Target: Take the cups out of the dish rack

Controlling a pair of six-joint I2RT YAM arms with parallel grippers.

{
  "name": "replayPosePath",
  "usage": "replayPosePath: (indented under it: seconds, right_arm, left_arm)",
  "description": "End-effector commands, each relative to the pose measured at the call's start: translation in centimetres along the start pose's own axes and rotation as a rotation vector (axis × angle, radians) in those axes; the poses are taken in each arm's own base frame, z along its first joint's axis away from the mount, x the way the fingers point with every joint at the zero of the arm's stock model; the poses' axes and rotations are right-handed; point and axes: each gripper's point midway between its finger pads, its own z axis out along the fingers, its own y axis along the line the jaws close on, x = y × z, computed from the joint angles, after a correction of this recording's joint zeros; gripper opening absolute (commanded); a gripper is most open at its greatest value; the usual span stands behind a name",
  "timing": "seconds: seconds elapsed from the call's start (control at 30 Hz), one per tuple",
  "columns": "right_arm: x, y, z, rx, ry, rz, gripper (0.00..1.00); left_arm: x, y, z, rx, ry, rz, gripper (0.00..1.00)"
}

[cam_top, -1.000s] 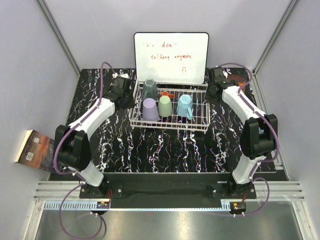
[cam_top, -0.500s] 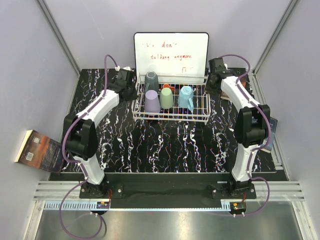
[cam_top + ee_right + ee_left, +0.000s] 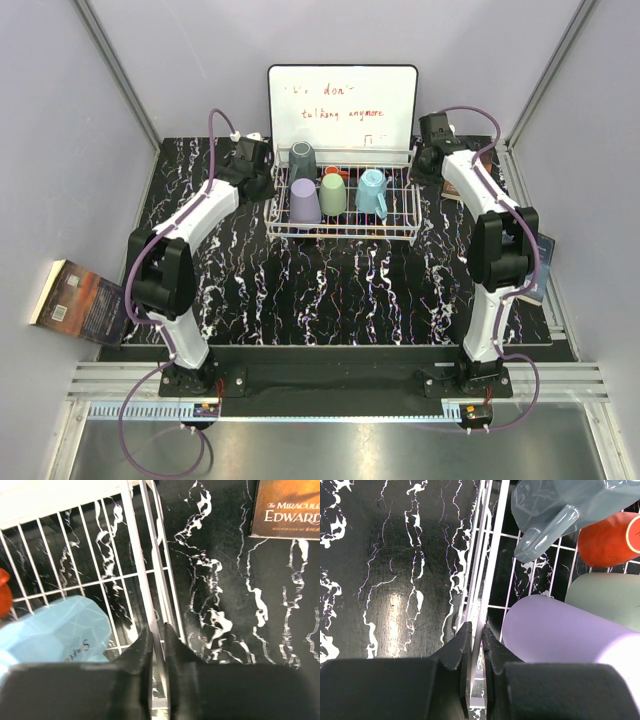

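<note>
Fingers [image 3: 451,655] of the left gripper [image 3: 476,642] pinch the dish rack [image 3: 340,234] by its left wall wire; the right gripper [image 3: 157,642] clamps the opposite wall, likely to steady it; five cups [image 3: 333,196] sit inside, far across the surface [image 3: 330,290].

The left arm [image 3: 205,210] and right arm [image 3: 470,185] share rounded white link shells joined by bulky black joint housings. A thin purple cable [image 3: 210,130] loops along each arm. The left end effector [image 3: 475,636] and right end effector [image 3: 155,636] have matte black, wedge-shaped fingers that taper to blunt tips, with a faint sheen along their edges.
</note>
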Motion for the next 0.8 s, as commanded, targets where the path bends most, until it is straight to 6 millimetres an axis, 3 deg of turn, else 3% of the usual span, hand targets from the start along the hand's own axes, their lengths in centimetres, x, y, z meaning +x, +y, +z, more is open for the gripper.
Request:
replayPosePath:
  seconds: [0.0,0.07,0.1,0.2,0.23,0.37,0.47,0.6,0.7,0.73,0.77]
  right_arm:
    - [1.6,-0.5,1.1,0.034,0.008,0.142,0.28]
    - [1.3,-0.5,-0.2,0.013,-0.018,0.132,0.52]
    - [0.8,-0.4,-1.1,0.003,-0.042,0.137,0.74]
    - [0.5,-0.7,-2.1,0.005,-0.065,0.149,0.94]
    - [0.4,-0.7,-2.3,0.007,-0.07,0.148,0.97]
    - [-0.8,-0.8,-4.2,-0.002,-0.12,0.17,1.0]
    - [-2.3,-0.6,-6.3,-0.018,-0.179,0.183,1.0]
    - [-4.0,-0.4,-11.0,-0.074,-0.264,0.196,1.0]
    - [-2.9,0.8,-14.2,-0.145,-0.285,0.146,0.99]
    - [-1.6,2.6,-15.0,-0.183,-0.281,0.079,0.99]
    - [-1.1,3.0,-16.1,-0.2,-0.294,0.054,0.99]
  left_arm:
    - [0.3,0.6,-1.6,-0.023,0.002,0.0,0.0]
    - [-0.5,0.8,-2.7,-0.029,-0.028,-0.003,0.07]
    - [-0.6,0.9,-3.0,-0.027,-0.035,-0.005,0.11]
    - [-1.4,0.8,-4.2,-0.018,-0.064,-0.001,0.37]
    - [-1.6,0.9,-4.5,-0.023,-0.07,-0.003,0.55]
    - [-3.3,0.6,-6.7,-0.007,-0.132,-0.021,0.75]
    - [-4.2,0.9,-7.7,-0.02,-0.163,-0.02,0.84]
    - [-5.0,1.1,-9.9,-0.021,-0.203,-0.015,0.85]
    - [-4.5,0.8,-11.4,0.009,-0.216,0.008,0.85]
    - [-3.8,0.9,-11.5,0.005,-0.208,0.022,0.85]
    - [-3.7,1.0,-12.0,0.0,-0.218,0.024,0.85]
